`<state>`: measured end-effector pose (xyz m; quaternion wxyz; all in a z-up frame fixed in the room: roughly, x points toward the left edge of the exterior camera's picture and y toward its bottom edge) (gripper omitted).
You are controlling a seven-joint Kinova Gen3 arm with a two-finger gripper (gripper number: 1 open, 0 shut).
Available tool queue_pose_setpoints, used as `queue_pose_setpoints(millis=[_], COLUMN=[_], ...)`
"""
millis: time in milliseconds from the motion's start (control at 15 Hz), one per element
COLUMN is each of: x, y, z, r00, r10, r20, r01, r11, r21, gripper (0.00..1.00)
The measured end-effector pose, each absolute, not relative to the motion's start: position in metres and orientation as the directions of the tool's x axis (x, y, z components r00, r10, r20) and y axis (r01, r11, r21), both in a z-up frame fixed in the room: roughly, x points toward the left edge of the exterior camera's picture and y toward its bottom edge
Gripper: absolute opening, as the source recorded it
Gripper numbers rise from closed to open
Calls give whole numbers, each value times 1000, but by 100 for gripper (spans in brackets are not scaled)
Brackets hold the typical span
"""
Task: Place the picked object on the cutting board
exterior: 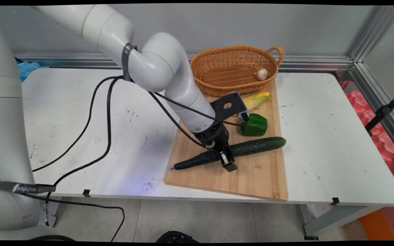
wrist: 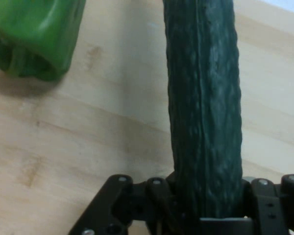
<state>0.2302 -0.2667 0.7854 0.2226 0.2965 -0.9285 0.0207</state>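
Note:
A long dark green cucumber (exterior: 258, 145) (wrist: 203, 98) lies flat across a wooden cutting board (exterior: 251, 181) (wrist: 88, 137). My gripper (exterior: 226, 155) (wrist: 206, 208) is down over the cucumber's middle, straddling it. One finger (exterior: 229, 165) stands on its near side and the other is hidden behind it. In the hand view the black linkage presses in on both sides of the cucumber, so the gripper is shut on it. A green bell pepper (exterior: 255, 124) (wrist: 34, 36) rests on the board just beyond the cucumber, a short way from the hand.
A yellow-green corn cob in its husk (exterior: 257, 99) lies at the board's far end. Behind it stands a wicker basket (exterior: 217, 73) with a garlic bulb (exterior: 262, 74) inside. Black cables (exterior: 108, 112) hang from the arm over the left of the table.

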Motion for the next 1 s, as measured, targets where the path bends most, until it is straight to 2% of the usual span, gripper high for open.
queue_pose_setpoints(millis=[400, 467, 1000], x=[230, 230, 232], y=[-267, -268, -265], z=[771, 770, 777], r00=[-724, -725, -732], r10=[-556, -555, -535], r20=[409, 408, 421], r01=[-573, -573, -552], r11=[814, 815, 829], r21=[91, 90, 93], gripper=[0, 100, 100])
